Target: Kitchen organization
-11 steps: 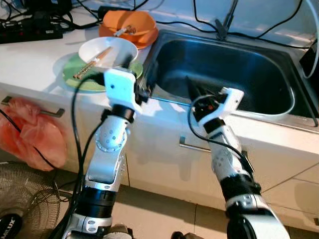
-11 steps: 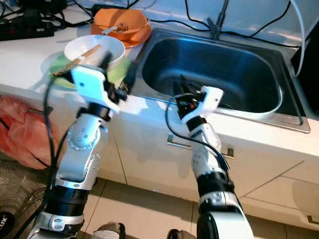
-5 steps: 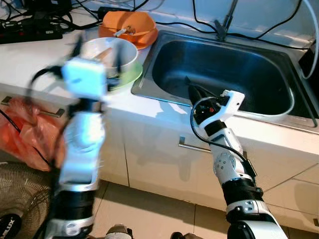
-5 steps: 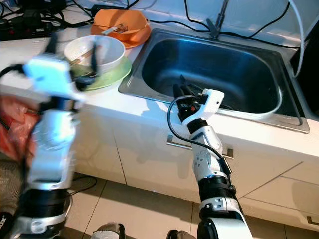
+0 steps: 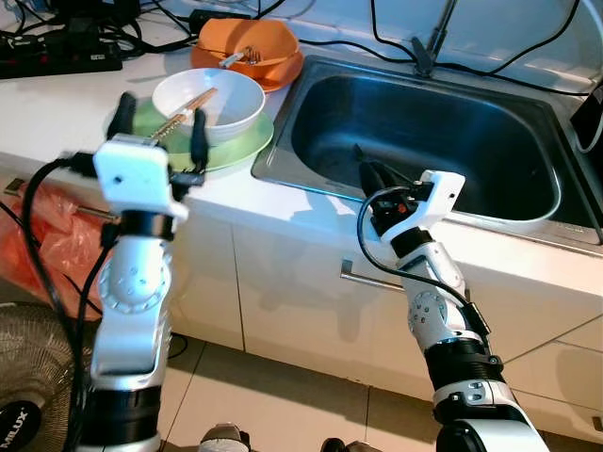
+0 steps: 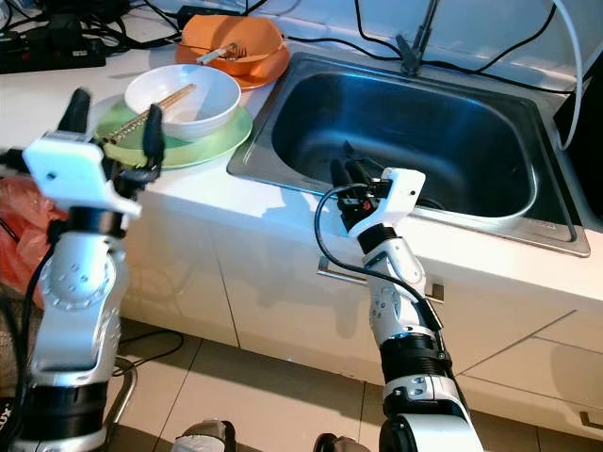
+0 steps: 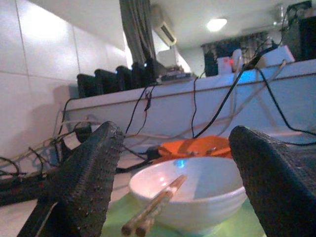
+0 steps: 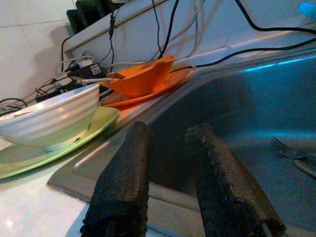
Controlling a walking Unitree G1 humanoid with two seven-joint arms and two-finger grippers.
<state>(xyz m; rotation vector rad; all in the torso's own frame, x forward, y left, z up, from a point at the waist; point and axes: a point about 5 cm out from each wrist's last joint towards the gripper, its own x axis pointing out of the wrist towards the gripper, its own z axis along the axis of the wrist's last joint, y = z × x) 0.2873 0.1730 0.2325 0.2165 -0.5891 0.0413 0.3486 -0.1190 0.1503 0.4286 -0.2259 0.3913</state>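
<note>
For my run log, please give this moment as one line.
left gripper: open, facing white bowl | right gripper: open, at sink edge | chopsticks: in bowl

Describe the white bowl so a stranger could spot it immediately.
Start at the steel sink and look to the counter on the robot's left. There, a round white bowl sits on a pale green plate, with wooden chopsticks resting in it. The neighbouring orange bowl stands farther back.

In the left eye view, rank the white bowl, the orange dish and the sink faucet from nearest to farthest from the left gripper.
From the left gripper, open at the counter edge:
1. White bowl, directly ahead on the green plate, with chopsticks resting in it.
2. Orange dish, behind the bowl toward the wall.
3. Sink faucet, off to the right at the back of the sink.
</note>
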